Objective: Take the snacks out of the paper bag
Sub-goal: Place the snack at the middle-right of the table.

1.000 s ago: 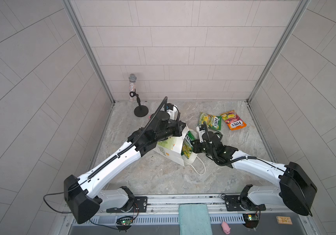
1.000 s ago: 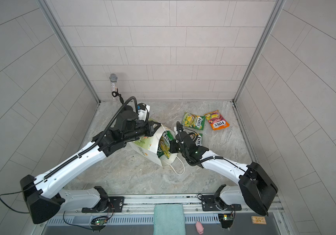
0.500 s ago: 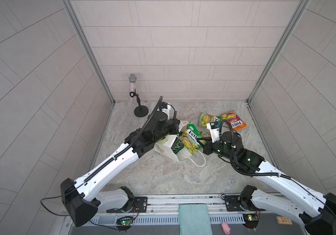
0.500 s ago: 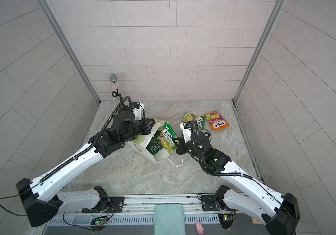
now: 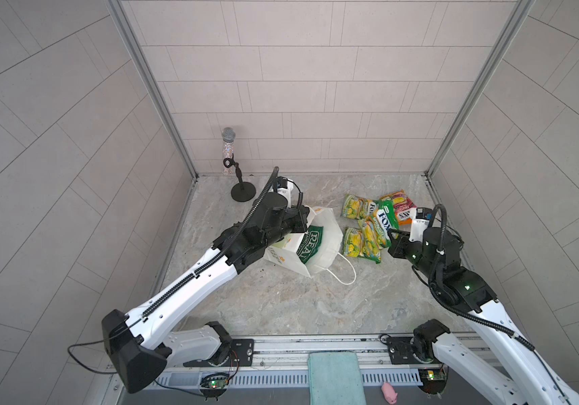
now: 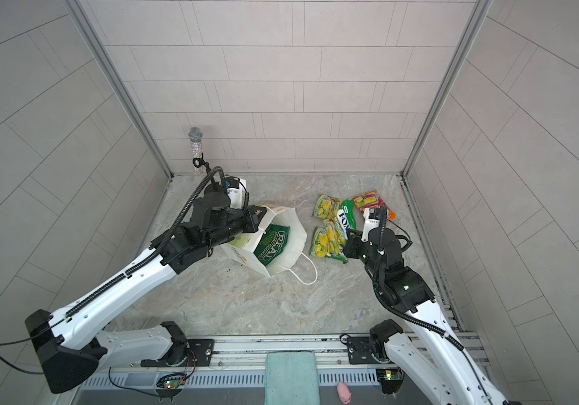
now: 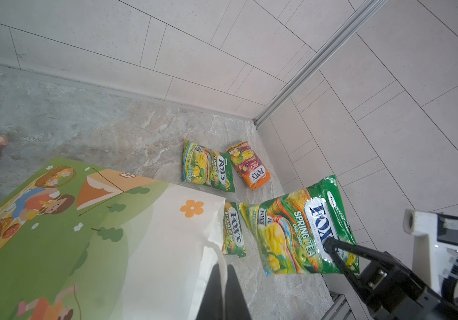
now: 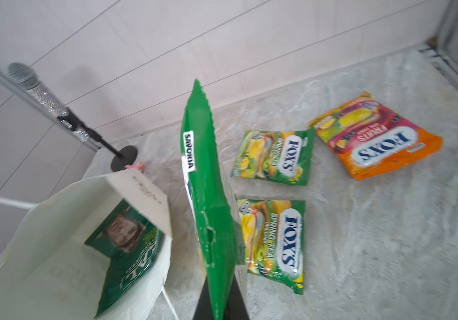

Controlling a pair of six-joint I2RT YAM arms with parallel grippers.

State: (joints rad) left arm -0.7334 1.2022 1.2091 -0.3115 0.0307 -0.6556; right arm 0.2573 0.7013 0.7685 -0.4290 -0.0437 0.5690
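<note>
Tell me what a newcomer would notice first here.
The right gripper holds a green sweet packet lifted over the loose ones on the right side of the table, among them an orange packet. In the middle, the white paper bag lies on its side, its rim pinched by the left gripper, a dark green crisp bag inside.

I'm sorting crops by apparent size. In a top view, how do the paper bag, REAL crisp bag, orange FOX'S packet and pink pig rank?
1. paper bag
2. REAL crisp bag and orange FOX'S packet: alike as seen, both partly hidden, so unranked
3. pink pig, clearly smallest
</note>
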